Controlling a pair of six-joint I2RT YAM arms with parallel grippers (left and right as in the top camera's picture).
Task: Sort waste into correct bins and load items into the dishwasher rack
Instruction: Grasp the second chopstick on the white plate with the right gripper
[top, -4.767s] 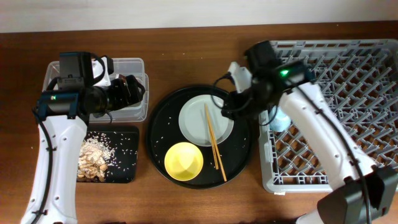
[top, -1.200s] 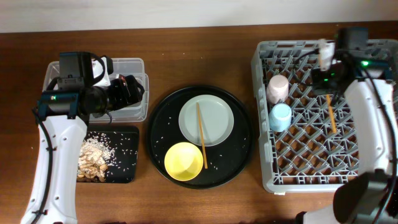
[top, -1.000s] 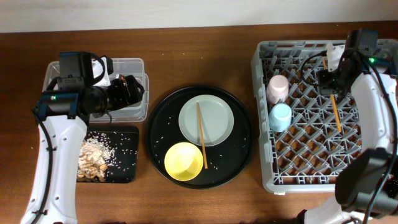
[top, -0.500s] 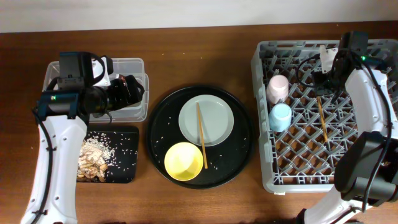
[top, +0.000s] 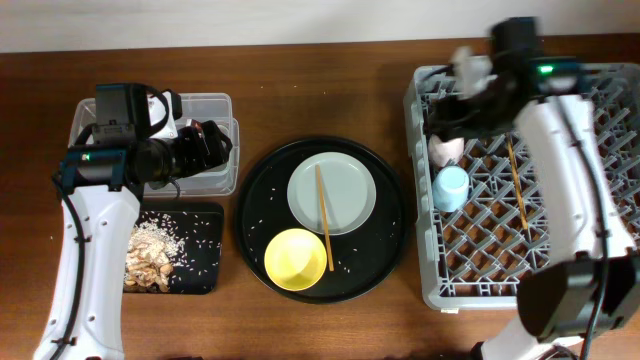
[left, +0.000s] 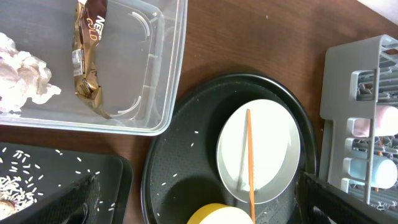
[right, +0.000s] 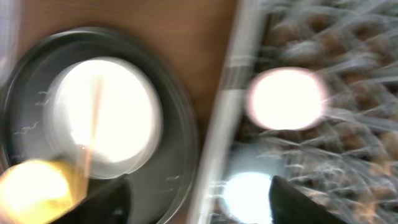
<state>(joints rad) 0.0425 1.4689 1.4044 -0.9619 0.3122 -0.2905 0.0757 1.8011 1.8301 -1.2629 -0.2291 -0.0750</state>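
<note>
Only the left wrist view shows the crinkled wrapper (left: 87, 59) and crumpled tissue (left: 22, 78) in the clear tub (left: 168, 74), ahead of the spread left hand (left: 196, 190). The right hand (right: 199, 199) is blurred but looks spread.

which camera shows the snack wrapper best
The left wrist view: the wrapper lies sharp and unobstructed in the clear tub beside the tissue. In the overhead view the left arm covers that spot. The blurred right wrist view doesn't reach the tub.

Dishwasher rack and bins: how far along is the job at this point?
Done: tissue and wrapper in clear tub, food scraps in black tray; pink cup, blue cup, one chopstick in rack. In hand: nothing; right claw open, empty. Left: plate, yellow bowl, second chopstick on round tray.
</note>
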